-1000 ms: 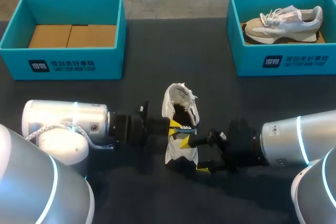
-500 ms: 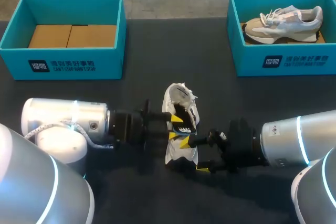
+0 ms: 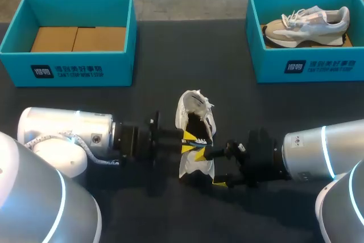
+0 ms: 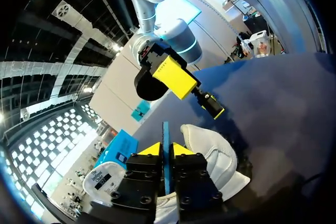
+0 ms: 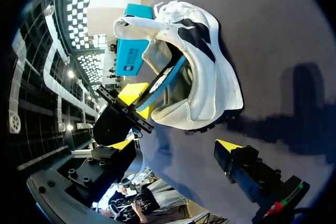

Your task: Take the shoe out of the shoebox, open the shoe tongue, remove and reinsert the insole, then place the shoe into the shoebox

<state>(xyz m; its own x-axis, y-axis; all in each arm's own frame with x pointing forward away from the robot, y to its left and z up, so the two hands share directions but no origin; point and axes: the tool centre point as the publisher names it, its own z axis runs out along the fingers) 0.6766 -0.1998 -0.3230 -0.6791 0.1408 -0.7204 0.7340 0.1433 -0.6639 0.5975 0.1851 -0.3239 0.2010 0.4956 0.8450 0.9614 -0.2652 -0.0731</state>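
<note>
The blue insole is pinched edge-on by the left gripper, seemingly at the white shoe's opening. The right gripper is spread wide just beside the shoe.

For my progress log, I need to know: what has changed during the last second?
The left tool, shut on the thin blue-edged insole, drew back slightly toward its own side. The white sneaker, the open right tool beside it and both teal cardboard shoeboxes stayed put.

left fingers seemingly pinched, right fingers spread
</note>
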